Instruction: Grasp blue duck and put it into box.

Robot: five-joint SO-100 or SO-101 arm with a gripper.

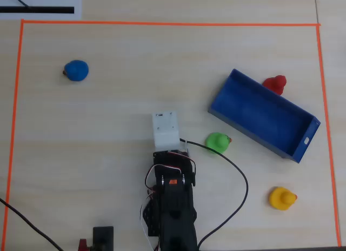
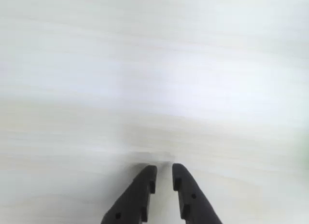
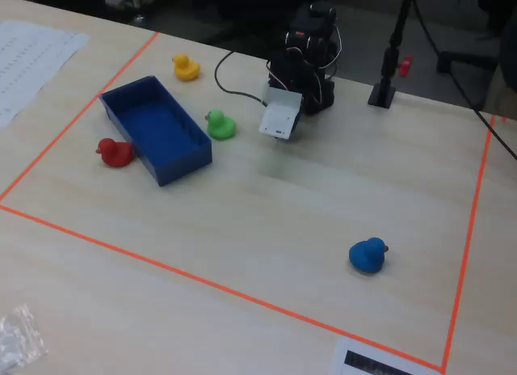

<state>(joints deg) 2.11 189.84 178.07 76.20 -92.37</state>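
In the overhead view the blue duck (image 1: 76, 70) sits alone near the upper left corner of the orange tape outline (image 1: 162, 24) on the pale wooden worktop (image 1: 119, 99), well apart from everything else. The box (image 1: 263, 114), a long blue tray with low walls, lies diagonally at the right, holding nothing, with a small white mark at its lower right end. A red duck (image 1: 275, 84) sits just beside its upper long wall, apparently touching it, though the angle makes contact hard to judge. A green duck (image 1: 217, 141) stands near the box's lower left corner, and a yellow duck (image 1: 281, 198) rests farther down toward the right.

The arm (image 1: 173, 207) rises from the bottom centre, its white wrist block (image 1: 165, 130) pointing up the frame, just left of the green duck. In the wrist view the fingers (image 2: 145, 185) are black, nearly together with only a narrow slit between their tips, pinching nothing, above bare worktop.

In the fixed view the blue duck (image 3: 368, 254) sits near the front right, the box (image 3: 155, 129) far left.
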